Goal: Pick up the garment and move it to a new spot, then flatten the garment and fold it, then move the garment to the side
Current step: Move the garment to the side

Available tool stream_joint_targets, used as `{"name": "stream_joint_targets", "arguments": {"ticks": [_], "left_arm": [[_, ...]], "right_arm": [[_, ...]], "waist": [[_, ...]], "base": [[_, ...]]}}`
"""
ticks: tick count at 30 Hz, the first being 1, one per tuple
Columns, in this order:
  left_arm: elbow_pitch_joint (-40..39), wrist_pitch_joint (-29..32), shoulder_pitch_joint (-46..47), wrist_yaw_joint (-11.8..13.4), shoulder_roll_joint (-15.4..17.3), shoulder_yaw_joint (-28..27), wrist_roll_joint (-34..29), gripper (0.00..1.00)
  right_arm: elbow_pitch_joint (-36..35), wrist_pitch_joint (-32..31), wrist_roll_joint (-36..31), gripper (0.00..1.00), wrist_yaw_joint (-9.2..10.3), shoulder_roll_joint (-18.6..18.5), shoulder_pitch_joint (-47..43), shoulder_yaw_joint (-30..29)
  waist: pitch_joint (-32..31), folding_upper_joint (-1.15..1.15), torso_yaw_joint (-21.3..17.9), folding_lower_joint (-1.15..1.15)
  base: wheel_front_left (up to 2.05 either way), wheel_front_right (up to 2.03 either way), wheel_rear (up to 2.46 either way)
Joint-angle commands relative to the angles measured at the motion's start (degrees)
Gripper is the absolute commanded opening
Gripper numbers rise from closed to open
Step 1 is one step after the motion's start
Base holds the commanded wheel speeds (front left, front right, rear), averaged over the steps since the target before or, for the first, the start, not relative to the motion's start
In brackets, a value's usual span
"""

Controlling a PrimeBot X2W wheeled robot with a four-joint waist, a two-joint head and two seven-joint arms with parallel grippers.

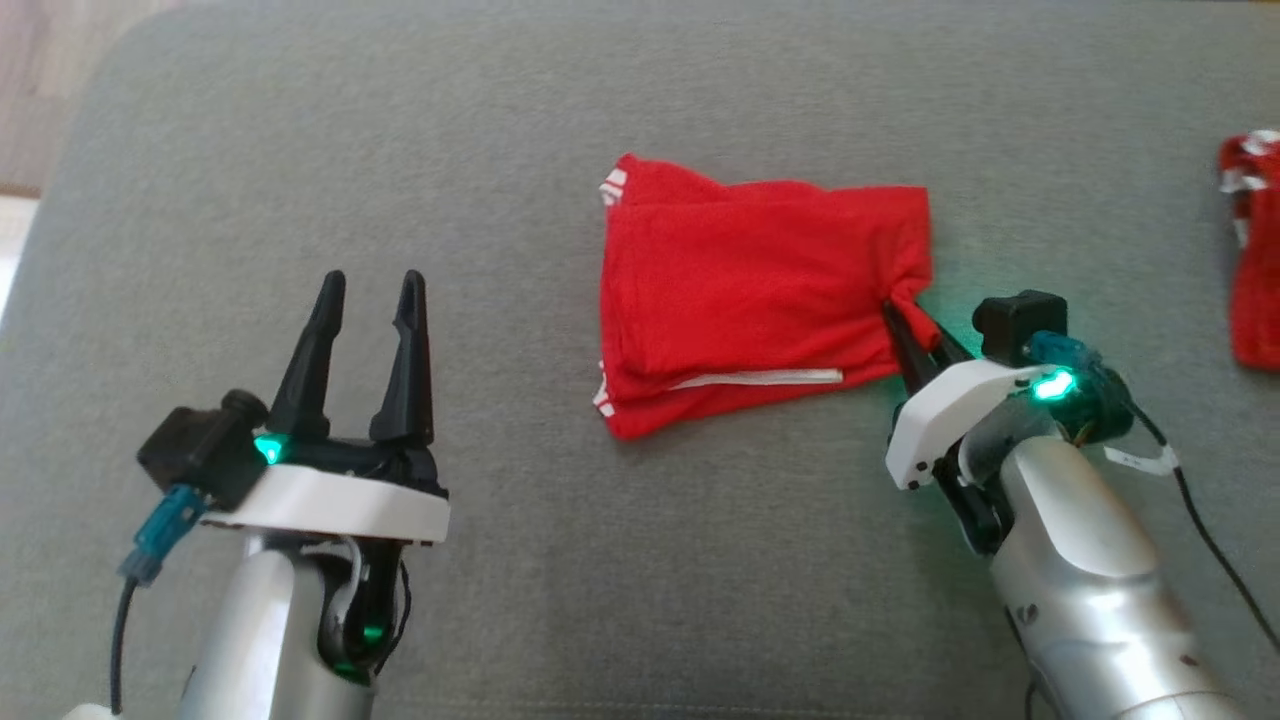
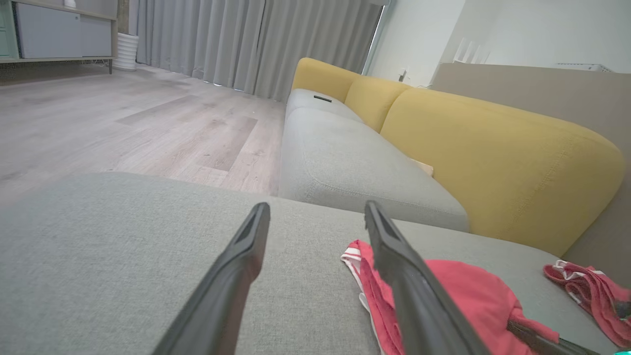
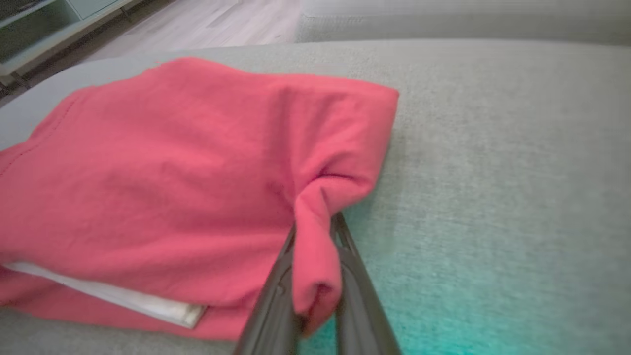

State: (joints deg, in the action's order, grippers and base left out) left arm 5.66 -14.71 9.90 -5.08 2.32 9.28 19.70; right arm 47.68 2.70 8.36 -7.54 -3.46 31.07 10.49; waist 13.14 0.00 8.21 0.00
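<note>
Most of the job looks done: the garment [image 1: 760,290] lies folded on the sofa [image 1: 400,150] (right claw [image 1: 902,320] pinching its corner, left claw [image 1: 373,283] wide, empty), leaving only the move aside.

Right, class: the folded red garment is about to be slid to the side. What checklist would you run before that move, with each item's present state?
1. Right hand closed on a corner of the garment: ok.
2. Garment folded and lying flat: ok, apart from the bunched corner in the grip.
3. Grip takes every folded layer: cannot tell; the pinched cloth hides what lies between the fingers.
4. Left hand open and apart from the garment: ok.
5. Bare cushion on the garment's left: ok.
6. Right side free: not ok, a second red garment lies there.
</note>
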Motion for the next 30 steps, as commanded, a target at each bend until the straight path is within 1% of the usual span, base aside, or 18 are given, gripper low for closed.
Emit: {"name": "stream_joint_targets", "arguments": {"ticks": [1,4,5,9,13,18,21,24,30], "left_arm": [[-1.76,-0.29,2.08,-0.09,0.55,-2.14,-0.52,1.00],[-1.97,-0.29,1.89,-0.25,0.55,-2.22,-0.71,1.00],[-2.21,-0.29,1.91,-0.32,0.55,-2.23,-0.80,1.00],[-2.75,-0.29,2.12,-0.41,0.55,-2.23,-1.01,1.00],[-2.92,-0.29,2.55,-0.55,0.55,-2.02,-1.27,1.00],[-2.68,-0.29,3.06,-0.80,0.55,-1.68,-1.42,1.00],[-2.61,-0.29,3.34,-0.97,0.55,-1.59,-1.54,1.00],[-2.57,-0.29,3.83,-1.18,0.55,-1.58,-1.69,1.00],[-2.55,-0.29,4.98,-1.52,0.55,-1.58,-1.94,1.00]], "right_arm": [[-1.38,1.31,-1.17,0.00,0.05,0.03,1.78,0.84],[-2.48,3.19,-4.38,0.00,0.05,-1.56,2.93,1.40],[-3.72,3.91,-6.07,0.00,0.05,-3.14,3.66,2.01],[-7.34,4.13,-8.52,0.00,0.05,-7.30,5.19,4.58],[-11.30,2.39,-8.69,0.00,0.05,-12.76,6.93,7.14],[-14.77,-1.08,-7.38,0.00,0.05,-20.58,8.76,8.72],[-15.89,-3.06,-6.35,0.00,0.05,-25.12,9.53,8.19],[-15.55,-4.44,-5.84,0.00,0.05,-29.39,10.02,6.54],[-11.48,-7.02,-7.40,0.00,0.05,-35.14,9.96,1.33]], "waist": [[-0.65,0.00,-1.27,0.00],[-1.28,0.00,-3.21,0.00],[-1.53,0.00,-4.53,0.00],[-1.55,0.00,-7.14,0.00],[-0.99,0.00,-9.13,0.00],[0.26,0.00,-10.23,0.00],[1.17,0.00,-10.40,0.00],[2.18,0.00,-10.18,0.00],[4.35,0.00,-9.11,0.00]], "base": [[0.00,0.00,0.00],[0.00,0.00,0.00],[0.00,0.00,0.00],[0.00,0.00,0.00],[0.00,0.00,0.00],[0.00,0.00,0.00],[0.00,0.00,0.00],[0.00,0.00,0.00],[0.00,0.00,0.00]]}}
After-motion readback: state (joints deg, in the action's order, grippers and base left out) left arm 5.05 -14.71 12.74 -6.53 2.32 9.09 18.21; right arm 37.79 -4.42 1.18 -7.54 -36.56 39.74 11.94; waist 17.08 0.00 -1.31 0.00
